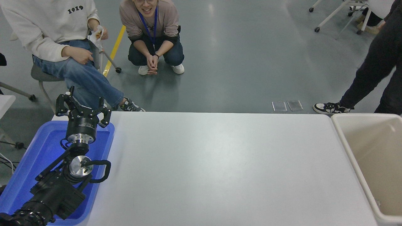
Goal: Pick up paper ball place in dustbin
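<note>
The cream-beige dustbin (348, 147) stands against the table's right end, its inside showing bare walls. The paper ball is out of view. My right arm and gripper are out of the picture as well. My left gripper (83, 105) is parked at the lower left above a blue tray, its fingers spread open with nothing between them.
A bright blue shallow tray (37, 157) lies under the left arm. The white table (220, 169) spans the middle. Beyond its far edge one person sits on a chair (62, 47), another crouches (150, 34), and a third in dark trousers stands at the upper right (373, 69).
</note>
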{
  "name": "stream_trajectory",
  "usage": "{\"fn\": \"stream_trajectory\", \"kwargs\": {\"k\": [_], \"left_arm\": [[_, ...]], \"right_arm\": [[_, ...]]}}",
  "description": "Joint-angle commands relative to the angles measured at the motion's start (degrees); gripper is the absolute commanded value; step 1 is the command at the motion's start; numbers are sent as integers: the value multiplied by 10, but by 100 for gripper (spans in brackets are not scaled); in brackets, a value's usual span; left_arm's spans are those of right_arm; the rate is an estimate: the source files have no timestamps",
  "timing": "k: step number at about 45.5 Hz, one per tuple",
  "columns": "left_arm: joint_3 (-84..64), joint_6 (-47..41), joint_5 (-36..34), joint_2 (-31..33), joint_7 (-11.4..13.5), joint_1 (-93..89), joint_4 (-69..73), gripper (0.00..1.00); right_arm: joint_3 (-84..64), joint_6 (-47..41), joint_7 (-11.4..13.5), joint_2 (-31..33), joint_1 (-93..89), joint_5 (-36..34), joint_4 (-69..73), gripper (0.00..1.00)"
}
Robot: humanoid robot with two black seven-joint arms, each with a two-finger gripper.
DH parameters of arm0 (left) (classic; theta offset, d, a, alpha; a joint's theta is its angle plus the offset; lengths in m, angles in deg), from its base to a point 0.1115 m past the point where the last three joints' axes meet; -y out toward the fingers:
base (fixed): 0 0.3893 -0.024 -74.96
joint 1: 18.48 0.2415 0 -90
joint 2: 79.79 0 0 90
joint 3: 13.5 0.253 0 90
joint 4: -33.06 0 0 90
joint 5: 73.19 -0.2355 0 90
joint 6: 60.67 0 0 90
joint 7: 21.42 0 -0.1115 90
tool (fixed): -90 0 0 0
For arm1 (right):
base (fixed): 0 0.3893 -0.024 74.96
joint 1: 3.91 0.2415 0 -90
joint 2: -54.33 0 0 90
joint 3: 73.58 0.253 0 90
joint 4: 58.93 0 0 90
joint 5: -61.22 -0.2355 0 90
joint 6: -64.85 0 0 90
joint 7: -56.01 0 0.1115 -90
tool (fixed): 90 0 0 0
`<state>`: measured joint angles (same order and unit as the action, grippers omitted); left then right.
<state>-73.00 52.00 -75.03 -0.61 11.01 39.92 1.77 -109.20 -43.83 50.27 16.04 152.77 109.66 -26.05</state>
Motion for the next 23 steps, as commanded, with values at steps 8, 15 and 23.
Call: {"fn": "stream_trajectory", "kwargs": {"k": [8, 15, 23], "left_arm": [[0, 0, 0, 0, 0, 0, 0, 99], [0, 0, 0, 0, 0, 0, 0, 99], [0, 0, 0, 0, 0, 0, 0, 99]], "right_arm": [[185, 101, -3, -102, -222, -6, -127, 0], [233, 102, -2, -143, -256, -26, -170, 0], [277, 104, 2, -167, -271, -38, -176, 0]]}}
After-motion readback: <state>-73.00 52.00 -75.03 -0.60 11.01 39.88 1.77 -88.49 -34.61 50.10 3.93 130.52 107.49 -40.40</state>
